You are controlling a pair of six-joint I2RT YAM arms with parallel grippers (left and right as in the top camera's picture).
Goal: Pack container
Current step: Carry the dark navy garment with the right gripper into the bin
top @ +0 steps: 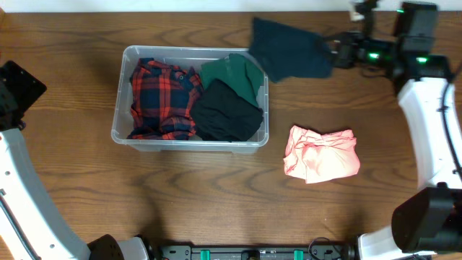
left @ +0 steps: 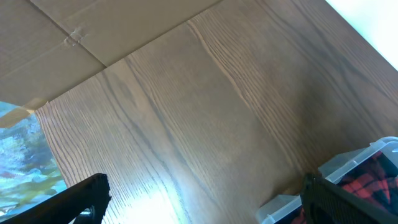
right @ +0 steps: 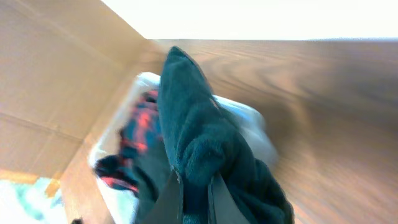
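The clear plastic container [top: 123,126] sits left of centre on the table. It holds a red plaid shirt [top: 162,97], a green garment [top: 234,72] and a black garment [top: 227,112]. My right gripper [top: 330,54] is shut on a dark teal garment [top: 289,49] and holds it in the air by the container's far right corner. The right wrist view shows the teal garment [right: 205,143] pinched between my fingers [right: 194,186] with the container [right: 249,118] behind. My left gripper [left: 202,199] is open and empty high above the table, well left of the container.
A crumpled pink garment [top: 321,153] lies on the table right of the container. Cardboard [left: 93,31] stands past the table's left edge.
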